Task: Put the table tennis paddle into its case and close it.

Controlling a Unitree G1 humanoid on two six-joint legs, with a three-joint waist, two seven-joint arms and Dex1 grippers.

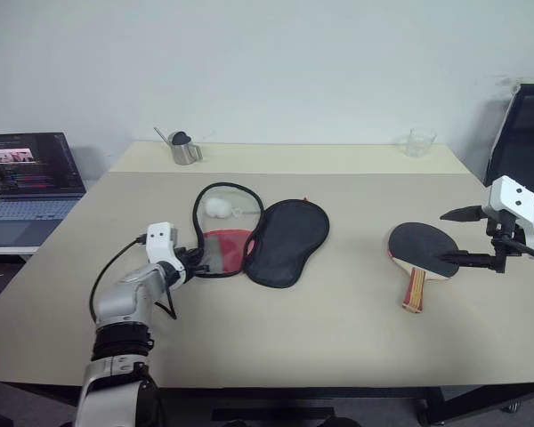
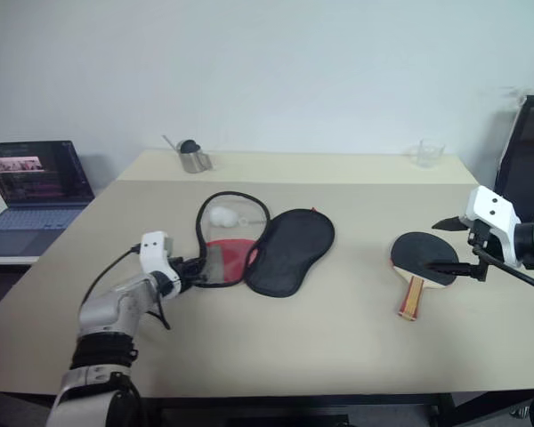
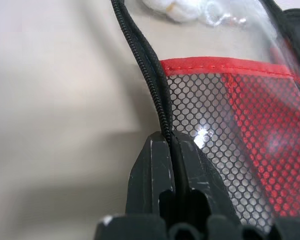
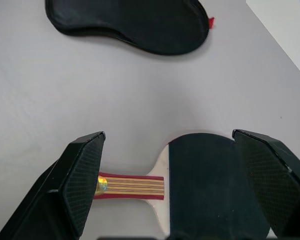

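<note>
Paddle (image 1: 423, 252) lies flat on the desk (image 1: 338, 311), well apart from the unzipped case (image 1: 249, 233). Left end effector (image 3: 172, 165) pinches the case's zip edge; right end effector (image 4: 170, 175), spread wide, hovers above the paddle. Anchor the case firmly, then grasp the handle.

Bare tabletop (image 1: 338, 320) open between my case (image 1: 258, 236) and paddle (image 1: 421, 252), wide free strip along the near edge at 6 o'clock, metal cup (image 1: 185, 149) and clear glass (image 1: 419, 142) far off at 12, laptop (image 1: 27, 182) beyond the 9 o'clock edge.
</note>
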